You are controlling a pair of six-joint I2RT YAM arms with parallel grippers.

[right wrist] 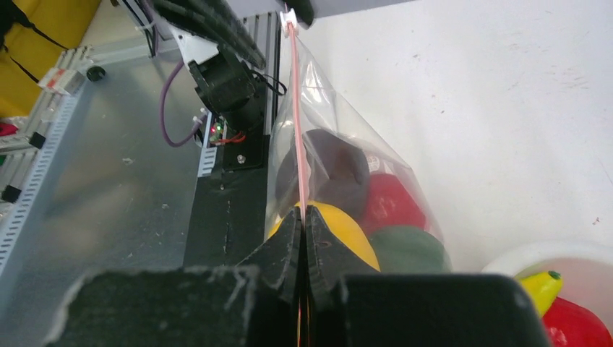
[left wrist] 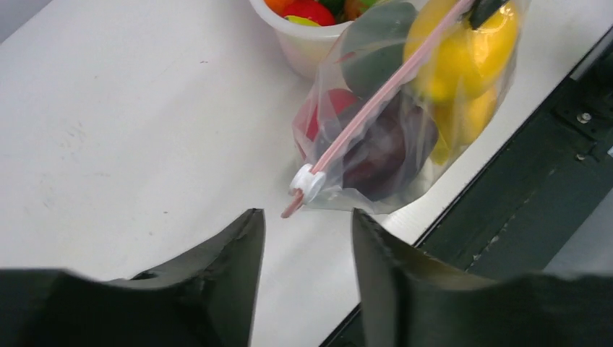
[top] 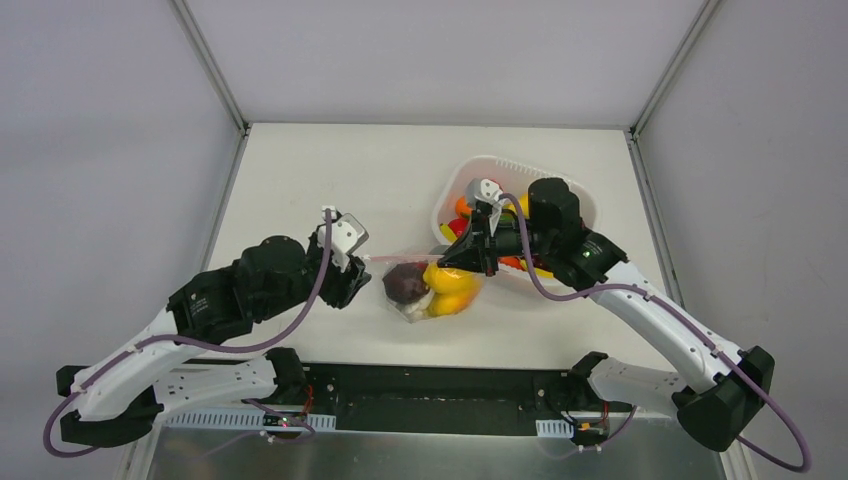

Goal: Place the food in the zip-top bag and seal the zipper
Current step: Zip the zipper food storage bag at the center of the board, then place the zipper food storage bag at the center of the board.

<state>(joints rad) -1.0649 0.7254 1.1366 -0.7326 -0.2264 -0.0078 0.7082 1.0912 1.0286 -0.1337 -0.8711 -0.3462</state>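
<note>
The zip-top bag [top: 432,292] hangs from my right gripper near the table's front edge. It holds food: a dark purple piece [top: 403,284], yellow pieces [top: 452,290], a red one [right wrist: 390,202] and a green one [right wrist: 408,249]. The pink zipper [left wrist: 376,101] runs along the bag's top, and a white slider [left wrist: 309,182] sits at its left end. My right gripper [right wrist: 303,213] is shut on the zipper strip partway along it. My left gripper [left wrist: 307,220] is open just short of the slider, with nothing between its fingers.
A white basket [top: 585,205] stands behind and to the right of the bag, touching it, with more toy food [left wrist: 307,11] inside. The table's front edge and a black rail [left wrist: 535,181] run close beside the bag.
</note>
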